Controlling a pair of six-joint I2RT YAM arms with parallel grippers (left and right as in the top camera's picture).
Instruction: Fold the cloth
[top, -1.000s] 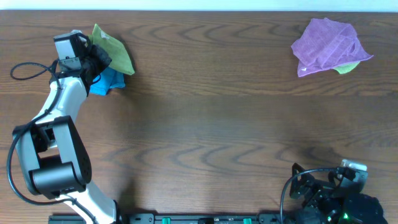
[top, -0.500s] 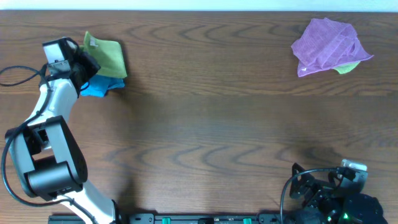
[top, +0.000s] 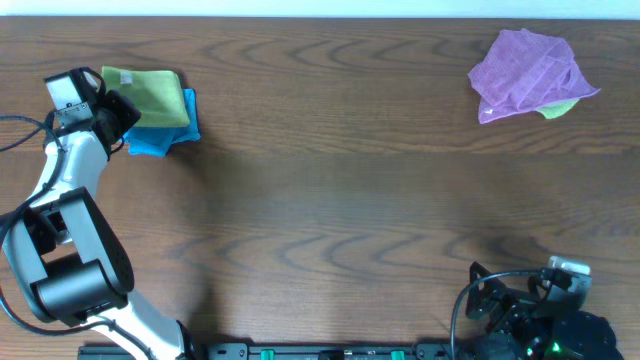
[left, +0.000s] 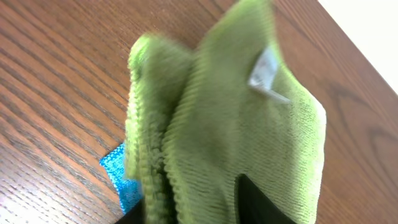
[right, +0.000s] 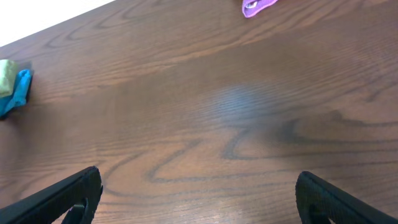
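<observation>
Down it comes! Over the last second my left pincer (top: 118, 108) has swung outward, and the cloth (top: 150, 82), raised and tilted before, now lies flat and folded right at my fingertips. It rests on top of the blue cloth (top: 162, 138), which peeks out along the near edge and the side away from the pincer. From the left wrist, the green folds fill the view, the white tag (left: 266, 71) up on top, and my dark fingers (left: 255, 202) sit either side of the fold. Whether they are pinching it or have let go, I cannot tell. My right pincer (right: 198, 183) stands spread wide over bare table (top: 330, 200), holding nothing, with the purple cloth (top: 530, 72) well ahead of it.
</observation>
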